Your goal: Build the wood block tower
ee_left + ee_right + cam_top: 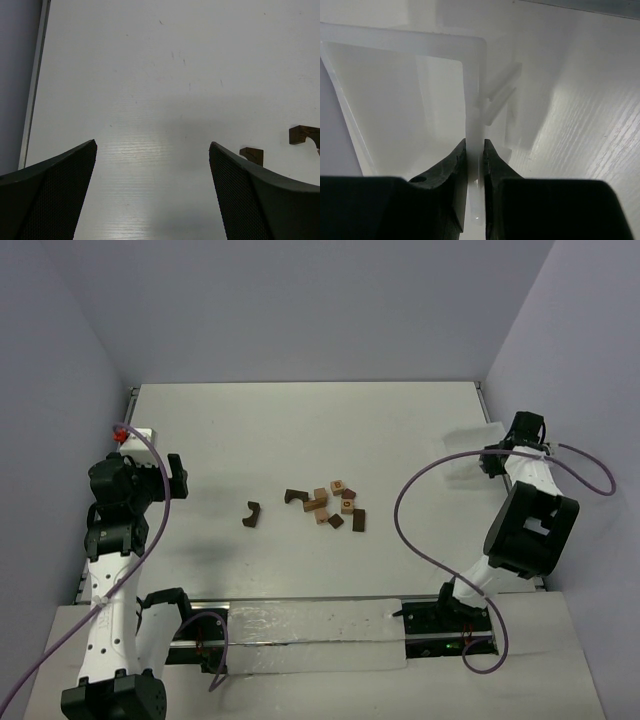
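Wood blocks (330,507): loose, unstacked, mid-table. My right gripper (474,150) pinches the white tray (395,42) wall; left gripper (152,145) gapes empty. Stacking, I judge, not begun; next I free the tray, fetch 1 block.

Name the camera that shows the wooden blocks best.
Top external: all the blocks lie scattered, unstacked, in full view. Left wrist catches only two dark pieces at its right edge. Right wrist shows none.
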Controlling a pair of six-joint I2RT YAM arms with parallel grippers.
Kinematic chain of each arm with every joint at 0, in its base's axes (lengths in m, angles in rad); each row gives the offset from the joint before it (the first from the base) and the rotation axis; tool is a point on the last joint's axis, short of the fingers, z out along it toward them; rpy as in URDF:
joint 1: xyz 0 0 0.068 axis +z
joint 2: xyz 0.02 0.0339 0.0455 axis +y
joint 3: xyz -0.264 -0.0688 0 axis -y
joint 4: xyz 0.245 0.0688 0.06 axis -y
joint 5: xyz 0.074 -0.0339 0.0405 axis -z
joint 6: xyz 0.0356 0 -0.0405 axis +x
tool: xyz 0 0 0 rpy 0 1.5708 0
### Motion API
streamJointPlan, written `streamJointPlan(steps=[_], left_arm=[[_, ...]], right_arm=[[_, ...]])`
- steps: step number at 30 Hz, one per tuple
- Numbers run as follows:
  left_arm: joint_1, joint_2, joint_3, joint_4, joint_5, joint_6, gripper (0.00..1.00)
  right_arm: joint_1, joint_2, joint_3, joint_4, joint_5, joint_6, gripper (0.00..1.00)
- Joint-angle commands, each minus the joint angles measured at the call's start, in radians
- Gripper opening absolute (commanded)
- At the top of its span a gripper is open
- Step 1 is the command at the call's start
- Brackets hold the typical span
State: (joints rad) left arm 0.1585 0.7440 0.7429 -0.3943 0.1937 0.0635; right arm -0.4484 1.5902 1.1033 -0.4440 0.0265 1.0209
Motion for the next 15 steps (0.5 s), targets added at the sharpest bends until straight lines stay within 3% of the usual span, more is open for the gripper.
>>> streamJointPlan(steps=[1,7,8,10,13,15], left_arm=[[-0.001,0.006,0.013,0.017,-0.010,0.001,0.99],[-0.002,0.011,0.016,0.015,-0.017,0.009,0.99],[-0.002,0.013,0.018,0.013,-0.017,0.009,0.99],[-0.002,0.015,0.021,0.014,-0.017,0.007,0.99],[-0.002,0.022,0.023,0.018,-0.009,0.002,0.99],[-0.002,0.026,0.027,0.018,-0.003,-0.001,0.99]], right_arm=[[-0.018,0.041,0.014,0.063,0.022,0.119,0.00],[-0.020,0.117,0.070,0.050,0.014,0.122,0.00],[-0.020,0.127,0.074,0.051,0.007,0.116,0.05],[-0.020,0.147,0.076,0.070,-0.019,0.097,0.26],[-0.019,0.153,0.062,0.109,-0.075,0.074,0.70],[-0.017,0.132,0.045,0.129,-0.090,0.067,0.83]])
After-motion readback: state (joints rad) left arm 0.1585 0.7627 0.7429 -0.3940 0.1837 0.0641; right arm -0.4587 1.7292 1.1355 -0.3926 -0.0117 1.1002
